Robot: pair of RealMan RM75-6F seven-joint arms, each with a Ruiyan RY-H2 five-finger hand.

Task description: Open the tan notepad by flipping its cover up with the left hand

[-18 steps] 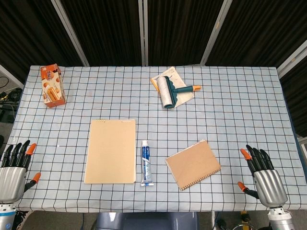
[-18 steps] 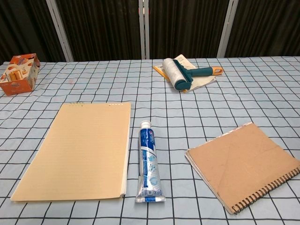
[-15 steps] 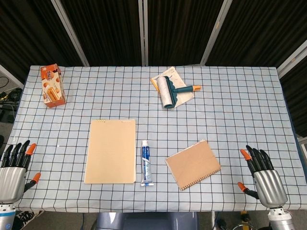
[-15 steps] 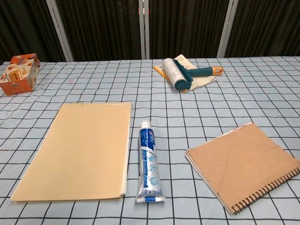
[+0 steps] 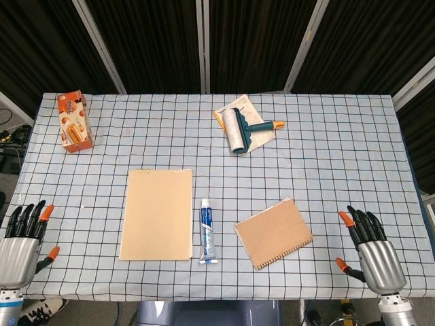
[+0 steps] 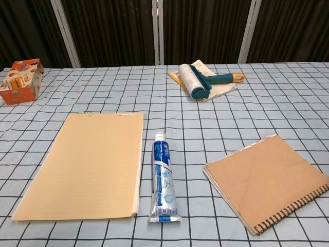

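The tan notepad [image 5: 157, 214] lies flat and closed on the checked tablecloth, left of centre, its bound edge at the far end; the chest view shows the tan notepad [image 6: 86, 163] filling the near left. My left hand [image 5: 20, 243] hovers at the table's near left corner, fingers spread, holding nothing, well left of the pad. My right hand [image 5: 370, 249] is at the near right corner, fingers spread and empty. Neither hand appears in the chest view.
A toothpaste tube [image 5: 208, 231] lies just right of the pad. A brown spiral notebook [image 5: 274, 233] sits further right. A teal lint roller [image 5: 239, 129] rests on paper at the far centre. An orange snack box [image 5: 74, 120] stands far left.
My left hand has sunk slightly toward the table's near edge. The right hand and all objects are where they were.
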